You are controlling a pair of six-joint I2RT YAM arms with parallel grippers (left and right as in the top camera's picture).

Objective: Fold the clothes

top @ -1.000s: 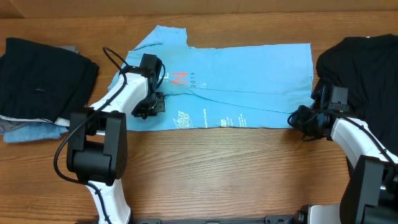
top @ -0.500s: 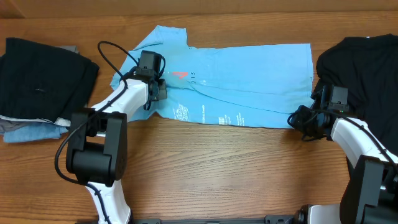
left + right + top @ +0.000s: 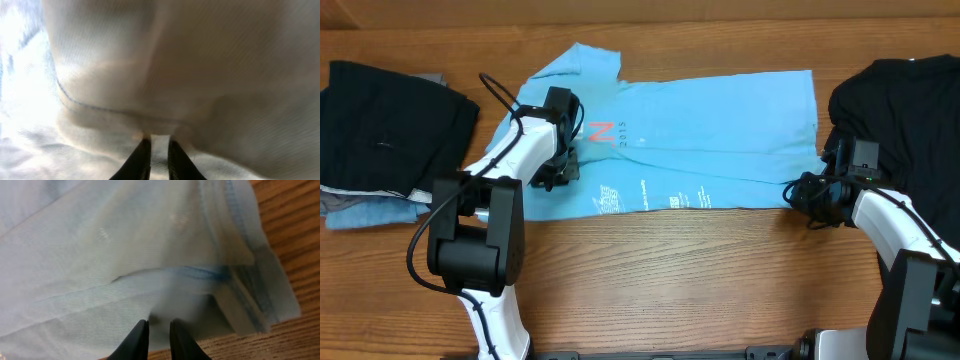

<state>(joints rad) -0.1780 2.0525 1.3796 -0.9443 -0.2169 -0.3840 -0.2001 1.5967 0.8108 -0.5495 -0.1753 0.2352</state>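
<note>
The light sky-blue T-shirt point(image 3: 720, 130) lies spread across the back of the table, with a red mark and white lettering near its left front. My left gripper point(image 3: 558, 172) is on the shirt's left part, just left of the lettering. In the left wrist view its fingers point(image 3: 157, 145) are nearly closed on a fold of the fabric point(image 3: 200, 60). My right gripper point(image 3: 798, 192) is at the shirt's front right corner. In the right wrist view its fingers point(image 3: 158, 327) are still slightly open around the fabric point(image 3: 100, 255) near the stitched hem.
A plain black shirt point(image 3: 900, 100) lies at the right edge, close behind my right arm. A stack of folded black, grey and dull-blue garments point(image 3: 390, 125) sits at the left. Bare wooden table point(image 3: 670, 280) runs along the front.
My left gripper went back with the shirt's left front edge, then returned toward the front. The shirt has shifted slightly left. The right gripper has barely moved.
</note>
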